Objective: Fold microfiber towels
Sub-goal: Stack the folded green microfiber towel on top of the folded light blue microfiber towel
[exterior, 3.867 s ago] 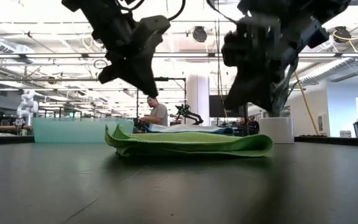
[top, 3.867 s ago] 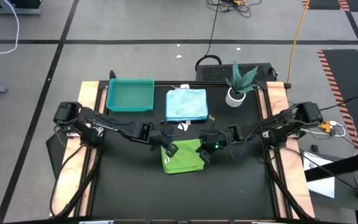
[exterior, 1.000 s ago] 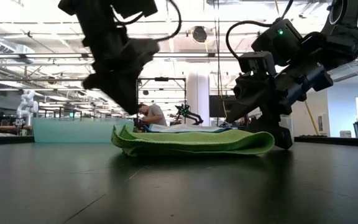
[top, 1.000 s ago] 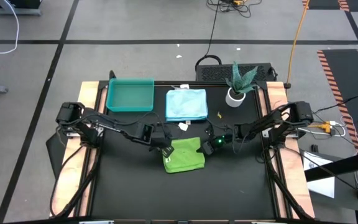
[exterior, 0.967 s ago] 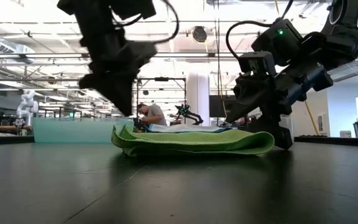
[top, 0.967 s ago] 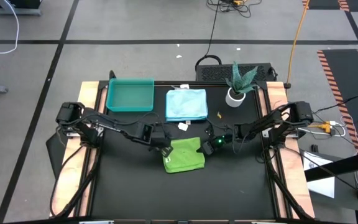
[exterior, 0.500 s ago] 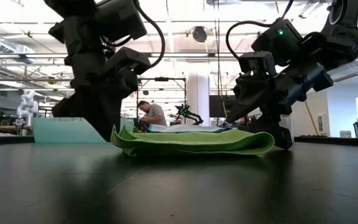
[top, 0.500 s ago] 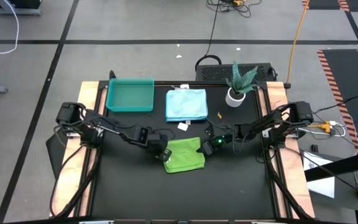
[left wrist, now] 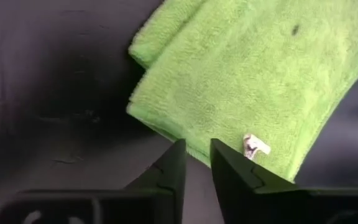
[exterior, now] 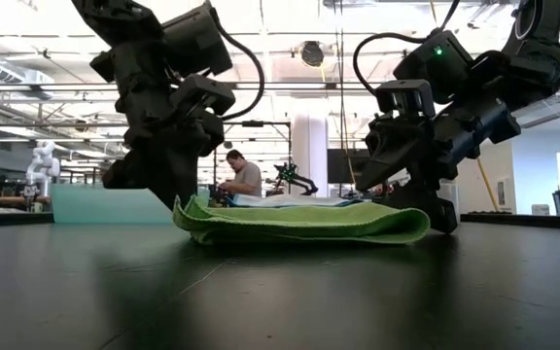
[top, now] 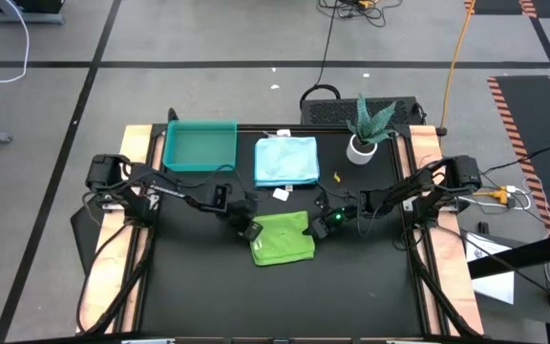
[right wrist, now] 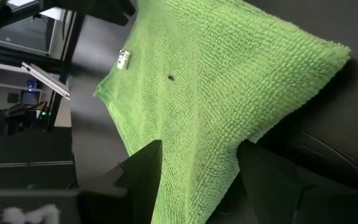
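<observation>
A green microfiber towel [top: 285,241] lies folded flat at the table's middle, with a small white tag [left wrist: 253,147] near its edge. My left gripper [top: 249,229] is low at the towel's left edge [exterior: 185,209], its fingers a narrow gap apart with nothing between them. My right gripper [top: 317,225] stands open at the towel's far right corner, and the towel's edge [right wrist: 210,186] runs in between its fingers. A pale blue towel [top: 286,161] lies folded at the far middle of the table. My left gripper's tips [left wrist: 179,149] slant down at the green towel's left edge [left wrist: 166,127]; I cannot tell whether they touch it. My right gripper's fingers [right wrist: 145,171] straddle the towel's right edge, one over the cloth, one [exterior: 443,216] down beside it. I cannot tell whether they touch it. The towel lies flat.
A teal tray [top: 200,145] stands at the far left and a potted plant [top: 364,134] at the far right. A small white scrap [top: 281,194] lies between the two towels. A person [exterior: 246,177] sits in the room beyond. Bare black table lies toward the near edge.
My left gripper has come down from above the green towel's left edge to table height beside it, tipping as it went. The towel has kept still, and my right gripper has come down and opened.
</observation>
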